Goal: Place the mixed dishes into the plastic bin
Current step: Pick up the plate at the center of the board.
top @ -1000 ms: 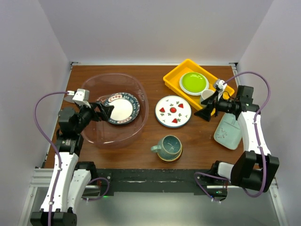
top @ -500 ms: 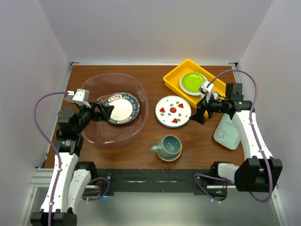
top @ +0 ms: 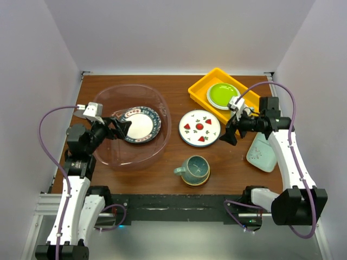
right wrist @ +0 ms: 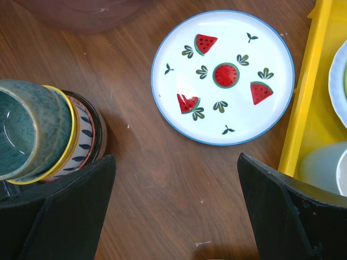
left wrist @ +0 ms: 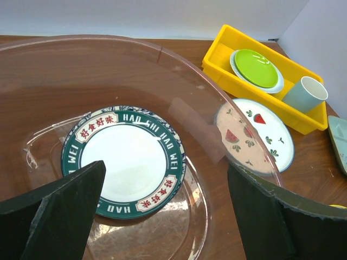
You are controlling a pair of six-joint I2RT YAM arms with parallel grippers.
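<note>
Spread wide, the right gripper (top: 228,135) hangs beside the watermelon plate (top: 199,128), which likely needs a rim pinch before the plastic bin (top: 116,95).

Wooden table (top: 162,172), plastic bin (top: 113,153), yellow tray (top: 198,90), watermelon plate (top: 199,128), stacked bowls (right wrist: 82,133), mint dish (top: 261,154)

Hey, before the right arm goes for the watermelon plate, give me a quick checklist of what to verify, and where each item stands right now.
1. Right gripper open and empty: ok.
2. Watermelon plate lying flat, nothing on it: ok.
3. Room for a finger between that plate and the yellow tray: narrow gap, cannot tell.
4. Free floor in the plastic bin beside the lettered plate: ok.
5. Drop path over the bin: probably not ok, the open left gripper hangs over it.
</note>
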